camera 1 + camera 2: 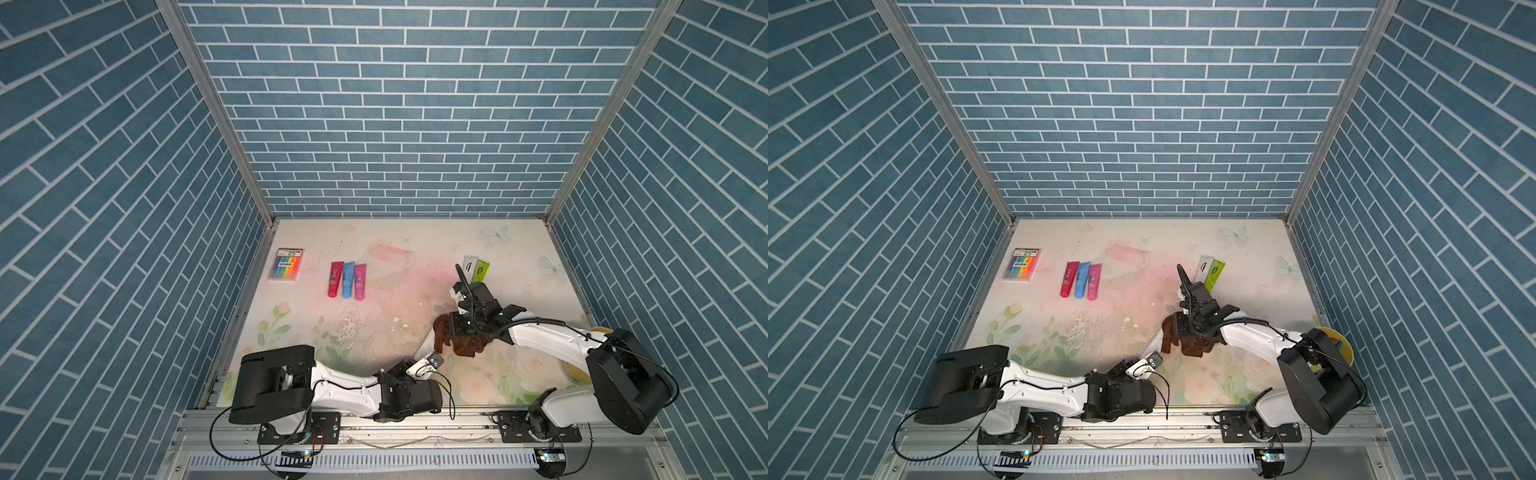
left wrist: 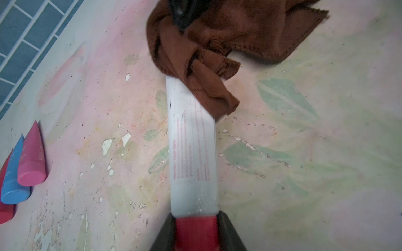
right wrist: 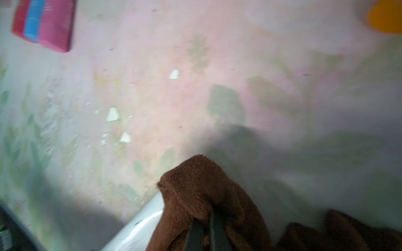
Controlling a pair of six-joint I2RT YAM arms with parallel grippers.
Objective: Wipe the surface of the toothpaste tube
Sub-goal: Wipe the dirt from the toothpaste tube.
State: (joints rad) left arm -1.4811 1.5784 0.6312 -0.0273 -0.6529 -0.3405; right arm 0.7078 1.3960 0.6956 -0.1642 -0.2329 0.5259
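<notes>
Left claw [image 2: 195, 230] pinches the squashy toothpaste tube [image 2: 192, 152] by its stiff cap [image 2: 196, 239]; right claw [image 3: 206, 236], blurred, seems clamped on cloth [image 3: 195, 184].

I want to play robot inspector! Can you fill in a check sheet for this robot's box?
Surface: flowery table, chipped patches.
Job's things: white tube; brown cloth draped over its end away from the cap.
Clutter: three tubes, marker pack, two tubes, yellow bowl.
Grippers: left gripper shut on white tube's red cap; right gripper shut on brown cloth.
Cables: black cables along both arms.
Surroundings: blue brick walls, metal rail in front.
</notes>
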